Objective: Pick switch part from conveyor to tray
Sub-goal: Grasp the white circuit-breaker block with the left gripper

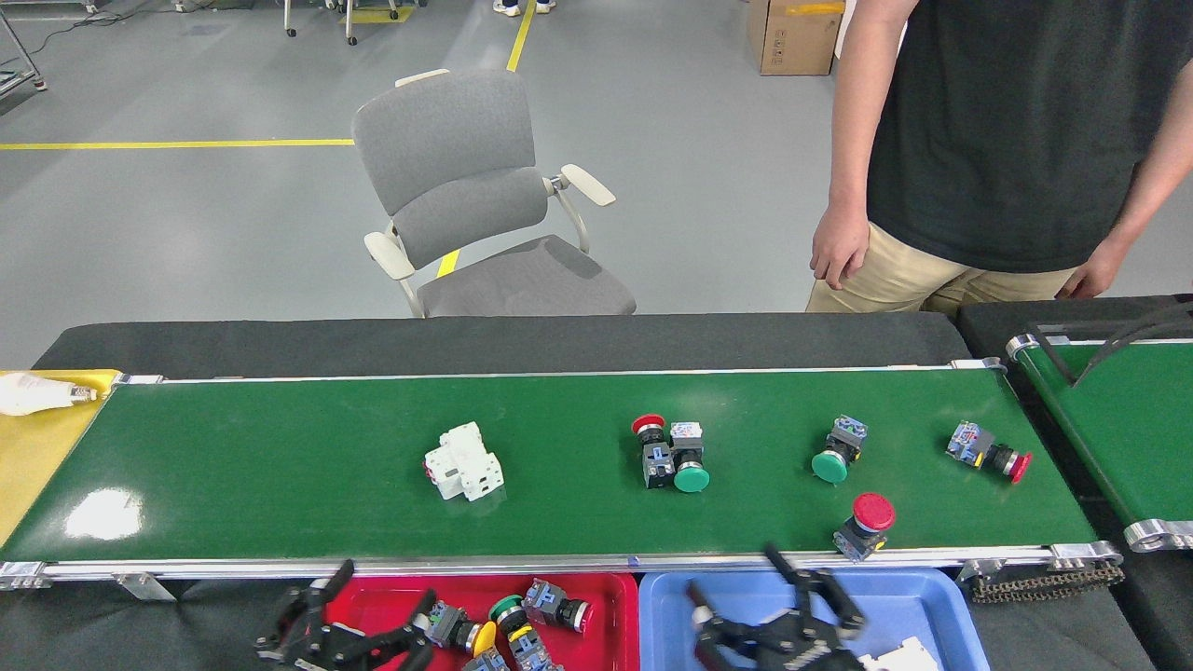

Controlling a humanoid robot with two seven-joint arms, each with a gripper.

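Our 2 spread grippers, left gripper (359, 620) and right gripper (769, 596), hover over the red tray (610, 606) and blue tray (923, 596) near the conveyor (280, 466).

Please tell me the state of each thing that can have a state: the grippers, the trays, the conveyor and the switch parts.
left gripper: open, empty, over the red tray
right gripper: open, empty, over the blue tray
red tray: holds several switch parts
conveyor: carries a white breaker and button switches lying on their sides

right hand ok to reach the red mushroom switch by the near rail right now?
Probably yes. The right hand is open and empty over the blue tray, and the red mushroom switch stands alone just across the near rail, with nothing between them on the conveyor.
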